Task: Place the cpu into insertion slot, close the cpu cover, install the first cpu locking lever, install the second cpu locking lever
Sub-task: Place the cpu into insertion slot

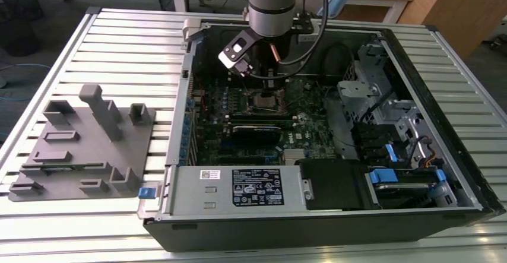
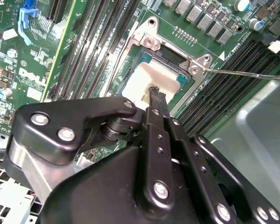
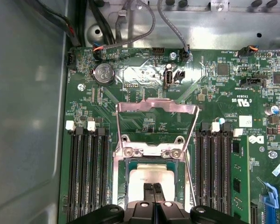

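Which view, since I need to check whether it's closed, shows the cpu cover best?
The first wrist view: the cpu cover stands raised, its window frame plain. In the exterior view it is tiny; in the second wrist view it is hard to tell.

In the exterior view the arm (image 1: pixel 273 2) hangs down from twelve o'clock, wrist upright, hand (image 1: pixel 267 84) pointing toward six. In both wrist views its fingers (image 2: pixel 156 100) (image 3: pixel 149 190) sit pressed together.
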Motion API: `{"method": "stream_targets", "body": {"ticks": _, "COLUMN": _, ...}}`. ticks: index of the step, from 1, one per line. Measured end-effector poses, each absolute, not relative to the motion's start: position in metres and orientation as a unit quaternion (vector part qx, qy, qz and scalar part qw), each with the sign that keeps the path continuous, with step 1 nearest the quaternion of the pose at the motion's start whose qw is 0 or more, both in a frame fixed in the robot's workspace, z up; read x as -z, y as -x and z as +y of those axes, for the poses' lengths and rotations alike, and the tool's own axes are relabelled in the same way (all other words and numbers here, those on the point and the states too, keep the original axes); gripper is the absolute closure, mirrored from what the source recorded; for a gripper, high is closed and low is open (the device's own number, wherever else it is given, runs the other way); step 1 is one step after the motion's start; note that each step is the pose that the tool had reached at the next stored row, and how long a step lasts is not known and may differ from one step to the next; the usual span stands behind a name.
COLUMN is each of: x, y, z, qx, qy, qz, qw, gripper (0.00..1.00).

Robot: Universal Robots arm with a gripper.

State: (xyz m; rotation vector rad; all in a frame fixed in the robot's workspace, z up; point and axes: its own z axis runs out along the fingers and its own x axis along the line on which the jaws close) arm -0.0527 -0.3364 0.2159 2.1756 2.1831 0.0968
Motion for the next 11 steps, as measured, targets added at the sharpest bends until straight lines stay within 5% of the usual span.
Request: {"method": "stream_targets", "body": {"ticks": 11, "x": -0.204, "y": 0.053, "z": -0.336, "qx": -0.031, "qy": -0.705, "qz": 0.708, "qw": 0.029, "gripper": 0.89}}
